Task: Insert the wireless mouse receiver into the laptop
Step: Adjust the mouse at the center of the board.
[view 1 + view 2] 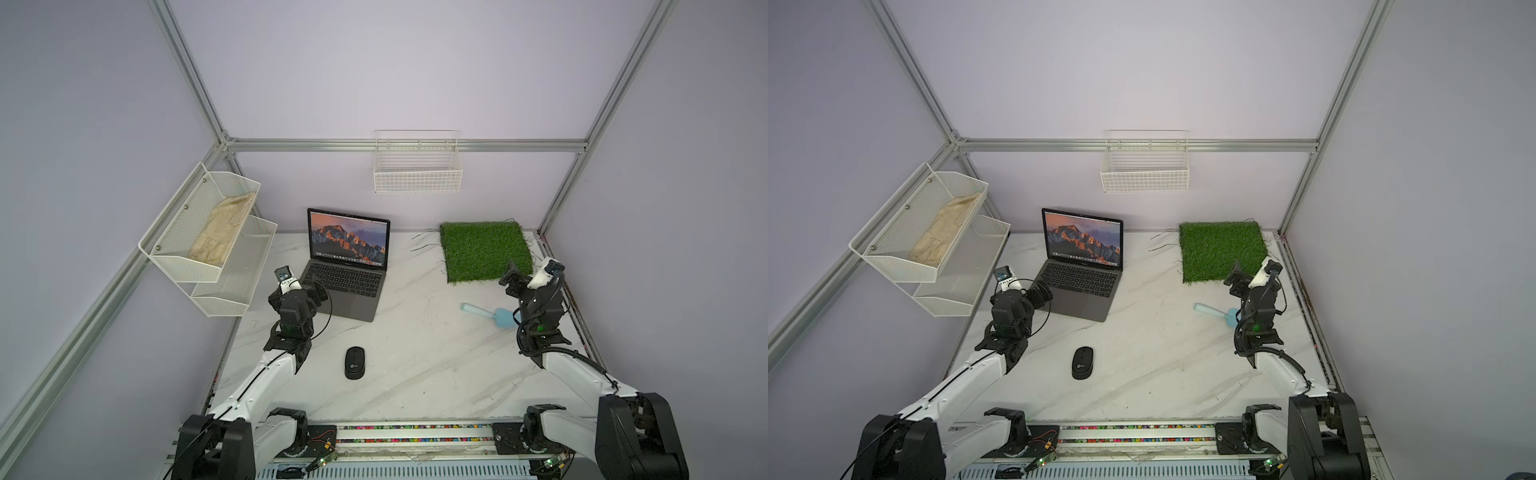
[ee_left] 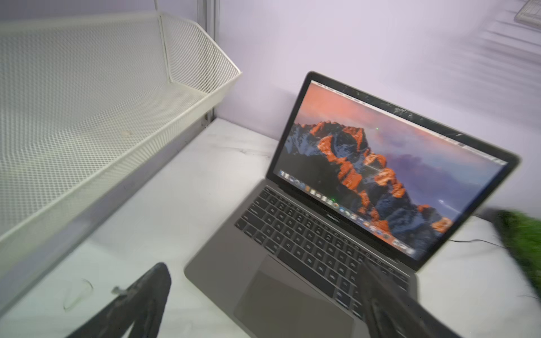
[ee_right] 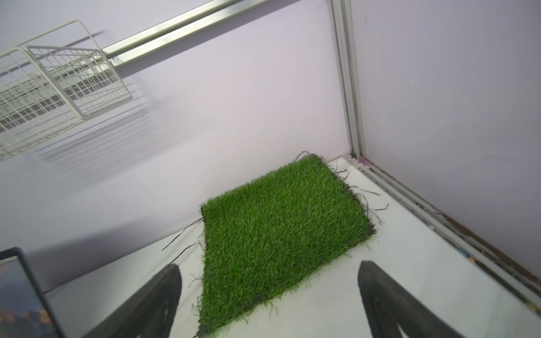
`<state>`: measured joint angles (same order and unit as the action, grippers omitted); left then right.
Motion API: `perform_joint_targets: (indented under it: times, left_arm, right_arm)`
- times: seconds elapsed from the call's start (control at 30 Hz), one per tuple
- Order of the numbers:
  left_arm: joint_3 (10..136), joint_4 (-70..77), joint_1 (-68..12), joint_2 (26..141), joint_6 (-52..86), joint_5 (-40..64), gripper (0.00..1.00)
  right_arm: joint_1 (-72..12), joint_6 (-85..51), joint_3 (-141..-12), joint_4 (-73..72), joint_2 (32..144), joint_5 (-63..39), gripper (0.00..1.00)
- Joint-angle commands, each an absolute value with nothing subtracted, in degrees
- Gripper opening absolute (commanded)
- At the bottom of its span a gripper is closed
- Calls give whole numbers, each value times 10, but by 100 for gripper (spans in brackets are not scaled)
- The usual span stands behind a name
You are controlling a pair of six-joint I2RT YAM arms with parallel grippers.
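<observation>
The laptop [image 1: 345,270] stands open at the back left of the marble table, its screen lit with an orange mountain picture. It shows in both top views [image 1: 1079,274] and fills the left wrist view [image 2: 336,219]. My left gripper [image 1: 316,292] hovers open over the laptop's front left corner, its jaws spread wide [image 2: 263,266] above the palm rest with nothing between them. My right gripper [image 1: 510,275] is open and empty at the near edge of the grass mat [image 3: 269,264]. The wireless mouse receiver is not visible in any view.
A black oval mouse [image 1: 354,363] lies near the table's front middle. A green grass mat [image 1: 484,251] sits at the back right, with a light blue scoop [image 1: 492,314] in front of it. A white mesh shelf [image 1: 208,245] hangs on the left wall and a wire basket [image 1: 417,166] on the back wall.
</observation>
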<state>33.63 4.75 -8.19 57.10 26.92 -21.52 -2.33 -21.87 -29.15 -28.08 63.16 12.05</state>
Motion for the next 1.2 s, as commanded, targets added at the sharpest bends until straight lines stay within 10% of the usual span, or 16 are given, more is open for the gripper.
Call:
perform_joint_targets:
  times: [0.0, 0.27, 1.17]
  left_arm:
    - [358, -249, -117, 541, 455, -110, 100]
    - [359, -467, -223, 545, 540, 2, 100]
    - [514, -253, -457, 876, 496, 135, 100]
  right_arm:
    - [-26, -336, -324, -52, 617, 43, 97]
    - [-26, -379, -341, 0, 650, -87, 97]
    - [-150, -231, -362, -18, 712, -166, 97]
